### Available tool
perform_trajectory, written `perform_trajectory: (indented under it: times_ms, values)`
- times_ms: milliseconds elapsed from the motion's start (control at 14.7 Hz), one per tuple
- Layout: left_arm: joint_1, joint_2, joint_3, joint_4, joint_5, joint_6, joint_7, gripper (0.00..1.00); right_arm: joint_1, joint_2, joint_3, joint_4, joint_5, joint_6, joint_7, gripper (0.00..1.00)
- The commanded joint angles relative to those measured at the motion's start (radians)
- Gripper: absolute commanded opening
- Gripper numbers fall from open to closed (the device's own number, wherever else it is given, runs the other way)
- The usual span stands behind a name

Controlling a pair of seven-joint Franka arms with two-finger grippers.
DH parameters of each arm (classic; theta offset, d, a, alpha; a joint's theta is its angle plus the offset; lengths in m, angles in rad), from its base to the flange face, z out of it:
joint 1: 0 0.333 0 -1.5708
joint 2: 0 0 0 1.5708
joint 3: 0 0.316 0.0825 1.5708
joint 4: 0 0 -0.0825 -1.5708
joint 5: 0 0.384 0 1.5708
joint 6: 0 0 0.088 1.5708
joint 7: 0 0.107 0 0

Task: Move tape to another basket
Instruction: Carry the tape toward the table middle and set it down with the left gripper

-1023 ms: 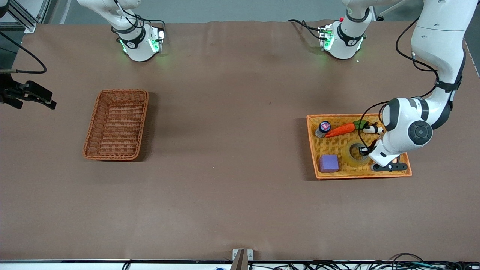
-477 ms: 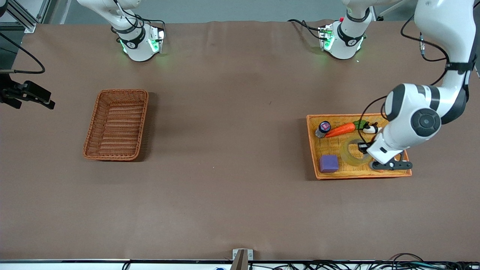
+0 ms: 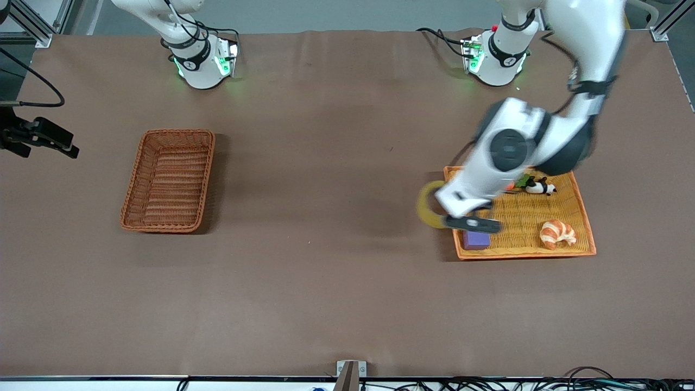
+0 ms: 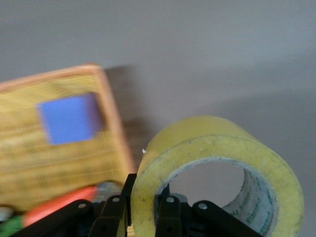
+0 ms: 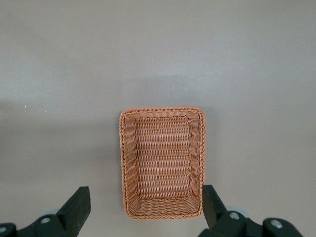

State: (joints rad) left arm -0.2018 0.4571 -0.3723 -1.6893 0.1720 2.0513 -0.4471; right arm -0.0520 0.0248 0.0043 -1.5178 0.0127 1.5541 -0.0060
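My left gripper (image 3: 437, 217) is shut on the wall of the yellowish tape (image 3: 425, 208), one finger inside the core hole and one outside (image 4: 146, 193). It holds the roll (image 4: 212, 148) in the air over the orange tray's edge toward the right arm's end. The reddish-brown wicker basket (image 3: 175, 132) stands empty toward the right arm's end of the table. My right gripper (image 3: 57, 142) is open and empty, up in the air at that end. Its wrist view looks down on the basket (image 5: 163, 109) between its spread fingers (image 5: 76, 205).
The orange-yellow tray (image 3: 524, 253) holds a purple block (image 3: 476, 240), a croissant (image 3: 557, 232), a panda figure (image 3: 539, 187) and a carrot, mostly hidden by my left arm. The left wrist view shows the tray (image 4: 29, 163) and the block (image 4: 69, 118).
My left gripper has lifted the tape out of the tray and carried it toward the right arm's end, past the tray's edge. The croissant is now uncovered. The right arm has not moved.
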Motion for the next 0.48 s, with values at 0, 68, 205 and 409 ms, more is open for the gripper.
perform_trajectory:
  times_ms: [0,68,205,409]
  values:
    - [-0.137,0.179,0.004,0.212,0.014,-0.028,-0.160,0.01,-0.022,-0.002,0.014,-0.004,0.021,0.001,-0.014,1.00]
    - [-0.183,0.224,0.009,0.247,0.015,-0.028,-0.221,0.01,-0.022,0.000,0.014,-0.004,0.021,0.001,-0.014,1.00]
    - [-0.273,0.300,0.036,0.345,0.014,-0.028,-0.313,0.01,-0.022,0.000,0.014,-0.004,0.021,0.004,-0.014,1.00]
    - [-0.411,0.396,0.108,0.469,0.014,-0.002,-0.326,0.02,-0.022,0.006,0.016,-0.007,0.021,0.011,-0.014,1.00]
